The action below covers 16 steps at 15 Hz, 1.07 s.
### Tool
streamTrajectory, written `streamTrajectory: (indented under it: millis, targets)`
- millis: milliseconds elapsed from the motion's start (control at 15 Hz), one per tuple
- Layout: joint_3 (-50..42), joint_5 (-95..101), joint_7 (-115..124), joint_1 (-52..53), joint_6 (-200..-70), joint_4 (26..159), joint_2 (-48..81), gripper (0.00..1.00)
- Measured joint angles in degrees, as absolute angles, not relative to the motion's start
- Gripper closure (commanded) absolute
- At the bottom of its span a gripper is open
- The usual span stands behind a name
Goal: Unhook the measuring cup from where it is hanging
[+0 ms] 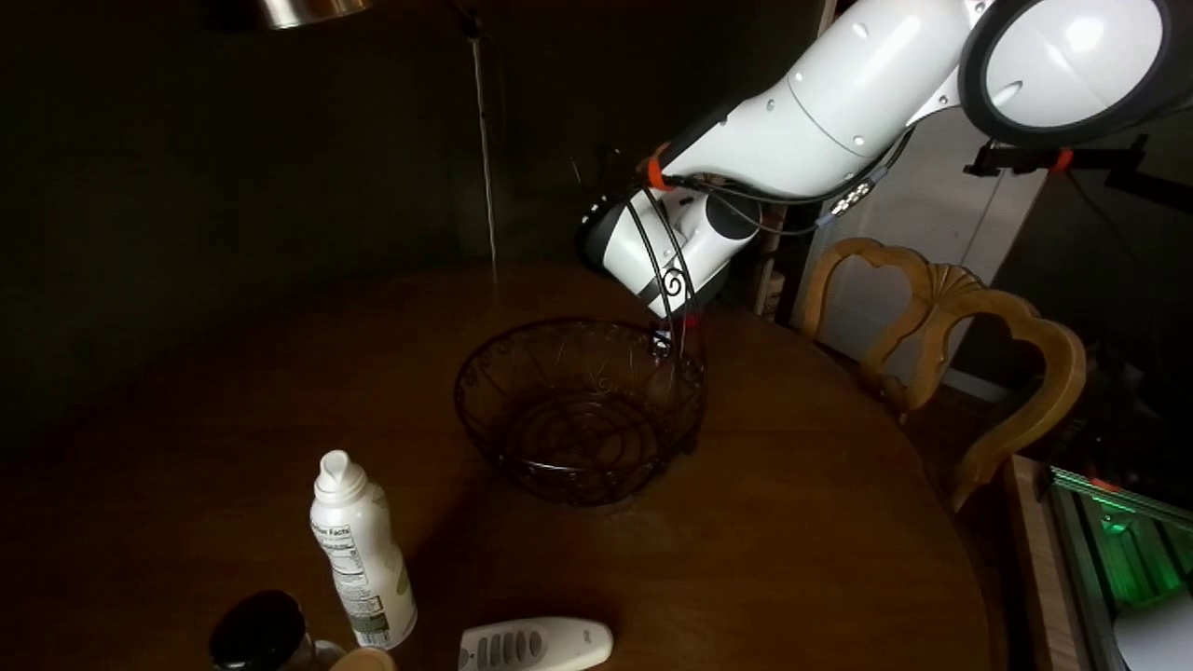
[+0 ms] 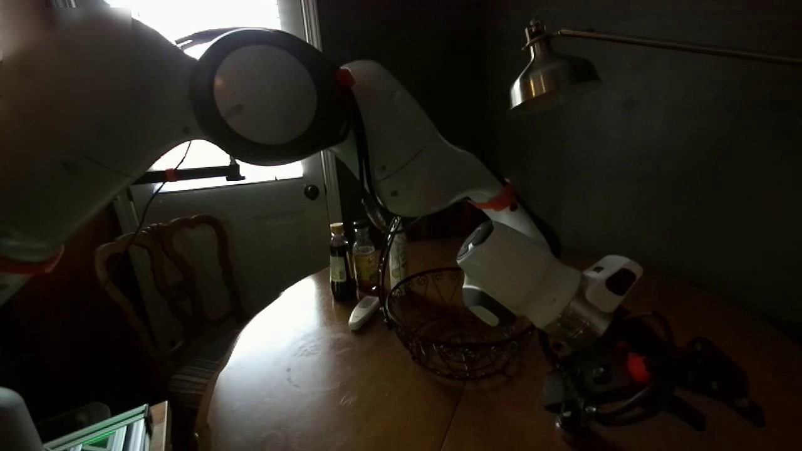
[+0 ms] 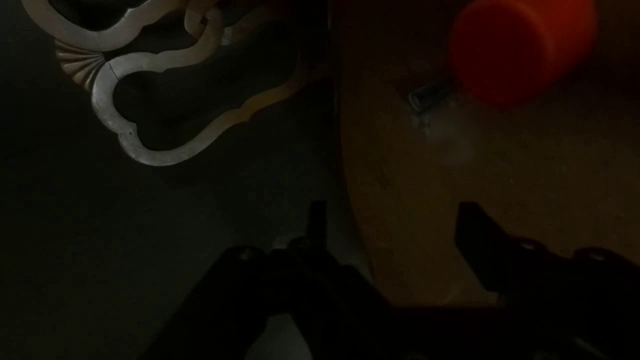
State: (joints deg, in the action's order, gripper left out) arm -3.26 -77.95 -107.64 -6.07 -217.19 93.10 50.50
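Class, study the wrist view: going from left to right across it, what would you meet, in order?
From the left: chair → table edge → measuring cup. The gripper is left out, because it spreads across much of the width below them.

Views are dim, the window (image 2: 216, 14) blown out, glare on the table (image 2: 351, 382).
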Motion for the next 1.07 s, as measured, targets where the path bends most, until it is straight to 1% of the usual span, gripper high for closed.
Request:
streamTrajectory:
  millis: [467,667,867,1067]
  targets:
    - [-2.85,-92.20,-130.20,-8.37,-213.27,96.34,39.28,0.00]
    - [-0.04,-98.88,-137.84,-11.78,-208.41,101.01,33.10,0.00]
    - [6.76,-106.26,-145.38,-17.84,-205.60,106.07,27.56,0.00]
    - [17.81,-112.57,-151.43,-26.90,-204.62,110.19,24.48,0.00]
